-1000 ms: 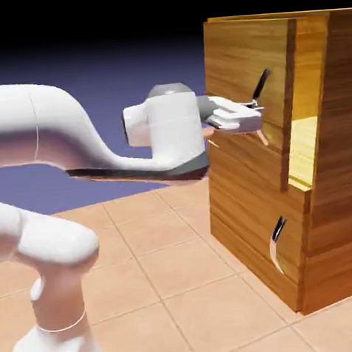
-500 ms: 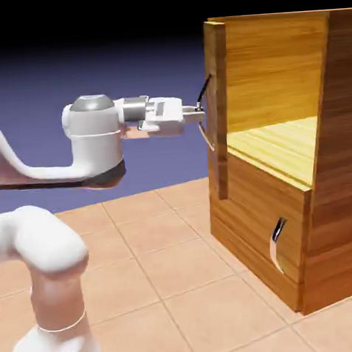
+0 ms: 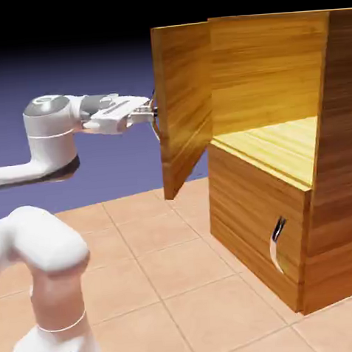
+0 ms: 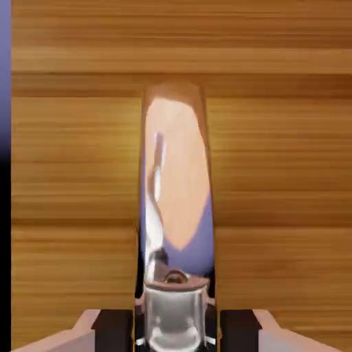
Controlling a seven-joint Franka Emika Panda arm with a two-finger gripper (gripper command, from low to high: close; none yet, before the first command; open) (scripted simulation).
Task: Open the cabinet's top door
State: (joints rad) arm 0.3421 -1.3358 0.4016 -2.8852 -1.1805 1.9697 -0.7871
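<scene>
Doors: two on the cabinet [image 3: 323, 169]; the top door [image 3: 183, 108] is swung well out, its inner face visible in the exterior view, while the lower door [image 3: 248, 211] lies flush with the front.
Top door, position: at the exterior view's left of the cabinet's pale interior [image 3: 264, 76], joined to the cabinet along its inner edge; the free edge lies nearest the gripper [image 3: 155, 114].
Handle, relation to fingers: the curved silver handle [image 4: 177, 172] is met on the door's outer face; its long axis is seen upright in the exterior view and runs up from between the fingertips in the hand view.
Arm: one only, white [image 3: 52, 139], extended toward the outer face from the exterior view's left.
Fingers: closed on the handle, one dark pad [image 4: 113, 330] at either side of the bar; no other object is seen to be held.
Task state: the opening is judged largely achieved, the shelf [image 3: 269, 146] being exposed.
Coming move: if wider opening is wanted, the handle is best drawn along the door's arc, away from the interior; a straight pull could cause the bar to slip or twist between the pads.
</scene>
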